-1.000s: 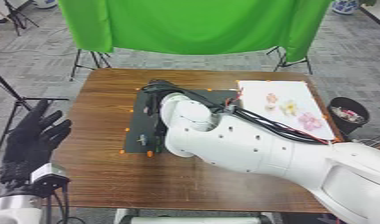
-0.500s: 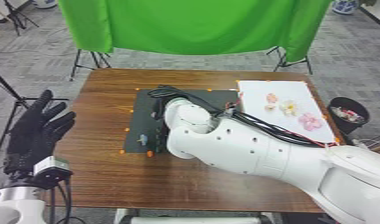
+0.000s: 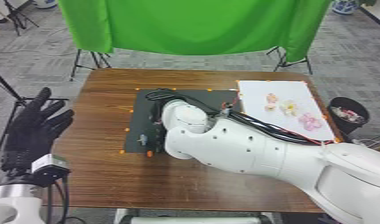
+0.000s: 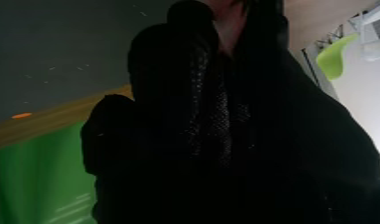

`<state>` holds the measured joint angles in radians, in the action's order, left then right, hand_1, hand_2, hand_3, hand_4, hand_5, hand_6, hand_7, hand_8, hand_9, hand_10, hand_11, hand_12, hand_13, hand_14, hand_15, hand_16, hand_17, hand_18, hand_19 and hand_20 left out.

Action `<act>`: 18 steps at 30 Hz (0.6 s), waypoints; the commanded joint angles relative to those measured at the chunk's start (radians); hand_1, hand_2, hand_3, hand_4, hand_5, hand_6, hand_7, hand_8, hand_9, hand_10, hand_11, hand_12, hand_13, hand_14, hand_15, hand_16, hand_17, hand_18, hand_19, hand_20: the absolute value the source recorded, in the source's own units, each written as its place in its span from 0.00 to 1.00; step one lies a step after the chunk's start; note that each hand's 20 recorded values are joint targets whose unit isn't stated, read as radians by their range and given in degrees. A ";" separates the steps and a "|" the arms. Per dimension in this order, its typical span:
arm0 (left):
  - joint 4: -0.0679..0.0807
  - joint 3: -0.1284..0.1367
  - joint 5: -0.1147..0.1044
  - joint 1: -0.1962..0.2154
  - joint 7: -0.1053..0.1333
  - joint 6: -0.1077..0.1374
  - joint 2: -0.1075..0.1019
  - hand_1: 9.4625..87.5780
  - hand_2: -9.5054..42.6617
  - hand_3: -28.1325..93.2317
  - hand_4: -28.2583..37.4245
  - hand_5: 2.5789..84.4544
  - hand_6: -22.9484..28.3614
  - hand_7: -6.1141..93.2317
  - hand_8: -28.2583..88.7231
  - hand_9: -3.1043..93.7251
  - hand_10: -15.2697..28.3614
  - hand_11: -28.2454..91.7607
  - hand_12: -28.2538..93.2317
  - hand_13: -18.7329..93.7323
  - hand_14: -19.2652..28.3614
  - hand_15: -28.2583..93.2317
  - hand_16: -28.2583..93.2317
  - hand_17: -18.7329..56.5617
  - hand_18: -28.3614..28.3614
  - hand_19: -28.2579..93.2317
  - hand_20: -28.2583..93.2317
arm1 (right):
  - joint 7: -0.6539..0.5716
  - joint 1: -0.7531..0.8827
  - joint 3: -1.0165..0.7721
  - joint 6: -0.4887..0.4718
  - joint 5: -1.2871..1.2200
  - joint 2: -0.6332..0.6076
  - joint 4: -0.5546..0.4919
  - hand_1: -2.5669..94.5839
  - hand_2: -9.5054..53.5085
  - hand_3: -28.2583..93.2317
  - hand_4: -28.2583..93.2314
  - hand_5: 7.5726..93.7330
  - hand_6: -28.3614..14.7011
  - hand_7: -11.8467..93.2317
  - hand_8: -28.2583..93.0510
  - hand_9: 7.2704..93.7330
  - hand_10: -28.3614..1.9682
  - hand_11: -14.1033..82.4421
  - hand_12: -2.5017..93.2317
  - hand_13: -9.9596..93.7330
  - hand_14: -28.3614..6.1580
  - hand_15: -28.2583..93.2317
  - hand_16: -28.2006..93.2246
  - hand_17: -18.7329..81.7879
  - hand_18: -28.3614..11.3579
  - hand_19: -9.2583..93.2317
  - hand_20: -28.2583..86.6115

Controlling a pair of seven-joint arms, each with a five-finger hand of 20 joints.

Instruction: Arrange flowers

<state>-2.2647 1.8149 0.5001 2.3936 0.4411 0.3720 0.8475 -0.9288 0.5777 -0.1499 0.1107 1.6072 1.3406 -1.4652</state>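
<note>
My right hand is over the dark mat in the head view, mostly hidden behind its own arm and cables. In the right wrist view the right hand has its fingers and thumb pinched on a pink flower, most of it covered by the glove. A small grey-blue piece lies near the mat's lower left. On the white sheet are a peach flower, a pale yellow-centred flower and a pink flower. Off the table's left side, my left hand is open.
A dark bin with flower pieces stands by the table's right edge. Orange marks dot the mat's border. The right arm crosses the brown table. A green cloth hangs beyond the far edge.
My left hand has risen slightly away from the bottom edge. The right arm's wrist and cables have shifted a little, and less of the right hand shows beside them.
</note>
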 commanded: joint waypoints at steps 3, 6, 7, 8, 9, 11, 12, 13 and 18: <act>0.011 0.024 0.041 -0.012 -0.062 -0.040 0.065 0.27 0.32 0.75 0.12 0.36 0.58 0.15 0.17 0.31 0.76 0.44 0.32 0.33 0.95 0.68 0.13 0.13 0.95 0.65 0.27 | -0.023 -0.018 0.017 -0.009 0.018 0.017 0.016 0.59 0.04 0.80 0.00 0.73 0.64 0.37 0.26 0.92 0.65 0.31 0.30 0.92 0.73 0.69 0.37 0.75 0.43 1.00 0.52; 0.023 0.036 0.083 -0.055 -0.127 -0.076 0.119 0.27 0.32 0.76 0.12 0.36 0.58 0.15 0.17 0.31 0.76 0.44 0.32 0.33 0.95 0.68 0.13 0.13 0.95 0.65 0.27 | -0.019 -0.021 0.021 -0.012 0.016 0.019 0.016 0.59 0.04 0.80 0.00 0.73 0.63 0.37 0.26 0.91 0.64 0.31 0.30 0.92 0.73 0.69 0.37 0.75 0.43 1.00 0.52; 0.026 0.045 0.096 -0.065 -0.150 -0.089 0.138 0.27 0.32 0.76 0.12 0.36 0.58 0.15 0.17 0.31 0.76 0.44 0.32 0.33 0.95 0.68 0.13 0.13 0.95 0.65 0.27 | -0.022 -0.014 0.013 -0.026 0.023 0.023 0.019 0.59 0.04 0.80 0.00 0.73 0.63 0.37 0.25 0.91 0.64 0.32 0.30 0.91 0.73 0.69 0.37 0.75 0.43 1.00 0.52; 0.031 0.050 0.107 -0.080 -0.169 -0.099 0.152 0.27 0.32 0.76 0.12 0.36 0.58 0.15 0.17 0.31 0.76 0.44 0.32 0.33 0.95 0.68 0.13 0.13 0.95 0.65 0.27 | -0.026 -0.017 0.017 -0.020 0.017 0.024 0.019 0.58 0.04 0.80 0.00 0.72 0.63 0.37 0.25 0.91 0.64 0.32 0.29 0.91 0.73 0.69 0.37 0.75 0.43 1.00 0.52; 0.034 0.054 0.114 -0.089 -0.182 -0.105 0.161 0.27 0.33 0.76 0.12 0.36 0.58 0.15 0.17 0.31 0.76 0.44 0.32 0.33 0.95 0.68 0.13 0.13 0.95 0.65 0.27 | -0.027 -0.015 0.014 -0.022 0.013 0.025 0.020 0.58 0.04 0.80 0.00 0.72 0.63 0.37 0.25 0.91 0.64 0.32 0.29 0.91 0.73 0.69 0.37 0.75 0.43 1.00 0.52; 0.040 0.063 0.123 -0.106 -0.203 -0.115 0.175 0.27 0.33 0.75 0.12 0.36 0.58 0.15 0.17 0.31 0.76 0.44 0.32 0.33 0.95 0.68 0.13 0.13 0.95 0.65 0.27 | -0.026 -0.013 0.013 -0.024 0.017 0.025 0.018 0.58 0.04 0.79 0.00 0.71 0.63 0.37 0.25 0.91 0.64 0.33 0.29 0.91 0.73 0.69 0.37 0.75 0.43 1.00 0.52; -0.008 -0.009 0.010 0.033 0.015 -0.004 0.012 0.27 0.33 0.75 0.12 0.36 0.58 0.15 0.17 0.31 0.76 0.44 0.32 0.33 0.95 0.68 0.13 0.13 0.95 0.65 0.27 | -0.027 -0.011 0.010 -0.026 0.018 0.025 0.018 0.57 0.04 0.80 0.00 0.71 0.62 0.36 0.25 0.90 0.64 0.33 0.29 0.91 0.73 0.69 0.37 0.75 0.43 1.00 0.52; -0.009 -0.009 0.006 0.037 0.023 0.001 0.011 0.27 0.33 0.75 0.12 0.36 0.58 0.15 0.17 0.31 0.76 0.44 0.32 0.33 0.95 0.68 0.13 0.13 0.95 0.65 0.27 | -0.025 -0.013 0.010 -0.028 0.013 0.027 0.019 0.57 0.03 0.80 0.00 0.71 0.62 0.36 0.25 0.89 0.64 0.33 0.28 0.91 0.73 0.69 0.36 0.75 0.43 1.00 0.51; -0.010 -0.014 0.007 0.036 0.024 -0.002 0.006 0.27 0.33 0.76 0.12 0.36 0.58 0.15 0.17 0.31 0.76 0.44 0.32 0.33 0.95 0.68 0.13 0.13 0.95 0.65 0.27 | -0.034 -0.009 0.002 -0.039 0.007 0.028 0.018 0.54 0.03 0.81 0.00 0.68 0.61 0.35 0.25 0.86 0.58 0.37 0.25 0.90 0.72 0.70 0.36 0.74 0.43 1.00 0.51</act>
<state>-2.2332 1.8594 0.6135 2.2736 0.2395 0.2733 1.0288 -0.9522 0.5765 -0.1372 0.0867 1.6119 1.3539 -1.4450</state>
